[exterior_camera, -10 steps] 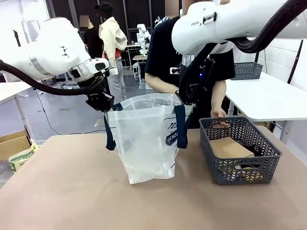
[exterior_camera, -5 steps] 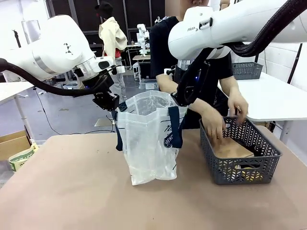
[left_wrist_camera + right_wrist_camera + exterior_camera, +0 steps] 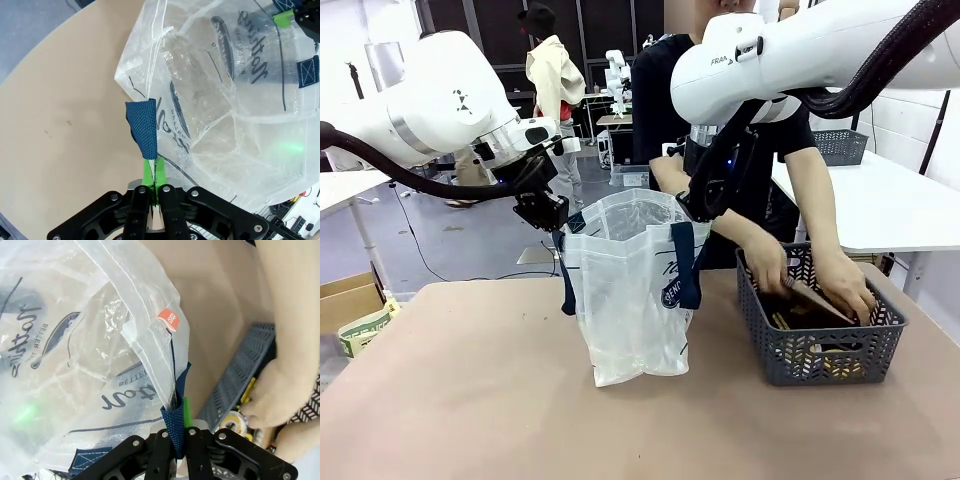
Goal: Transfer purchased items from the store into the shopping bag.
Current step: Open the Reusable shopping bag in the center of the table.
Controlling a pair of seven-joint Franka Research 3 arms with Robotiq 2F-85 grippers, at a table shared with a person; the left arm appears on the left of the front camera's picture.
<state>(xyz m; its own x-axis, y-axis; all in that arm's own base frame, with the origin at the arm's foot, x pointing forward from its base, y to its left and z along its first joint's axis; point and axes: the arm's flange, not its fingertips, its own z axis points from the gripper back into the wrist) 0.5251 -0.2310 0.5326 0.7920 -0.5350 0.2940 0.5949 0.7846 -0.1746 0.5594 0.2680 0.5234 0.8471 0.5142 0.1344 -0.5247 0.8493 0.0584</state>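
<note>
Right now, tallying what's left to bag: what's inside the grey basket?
The person's hands reach into the lattice basket, on a tilted flat tan packet; a yellow piece shows beside it. Anything under the packet and hands is covered.

Front view: you see the table [image 3: 450, 400], its plain tan-brown top filling the lower half of the frame. Two things stand directly on it. At centre is the translucent shopping bag [image 3: 630, 300], upright, its base touching the surface. At right, apart from the bag, sits a dark grey lattice basket [image 3: 820, 350]. In the left wrist view, the same tan top occupies the left of the frame.
</note>
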